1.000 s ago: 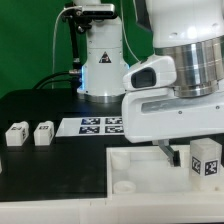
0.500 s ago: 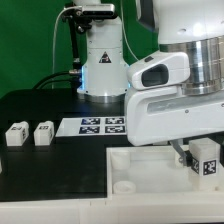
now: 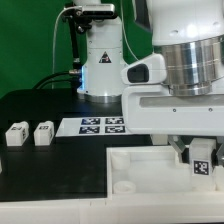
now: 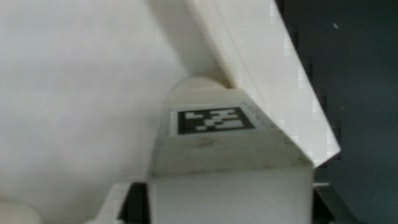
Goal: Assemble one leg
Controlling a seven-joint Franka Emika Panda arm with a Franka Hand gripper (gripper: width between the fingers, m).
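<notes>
My gripper [image 3: 197,160] is shut on a leg [image 3: 203,158], a chunky white block with a black-and-white tag. It holds the leg over the right part of the large white square piece [image 3: 135,170]. In the wrist view the held leg [image 4: 222,150] fills the middle, its tag facing the camera, with the dark fingers [image 4: 128,205] tight against both of its sides. The leg's far end meets a raised rim of the white piece [image 4: 267,70]. Two more legs [image 3: 15,133] [image 3: 43,132] stand on the black table at the exterior view's left.
The marker board [image 3: 100,125] lies flat behind the white piece. The arm's white base [image 3: 100,60] stands at the back before a green backdrop. The black table edge [image 4: 356,60] shows beside the white piece in the wrist view.
The gripper has closed on the leg over the white piece. The two loose legs have not moved.
</notes>
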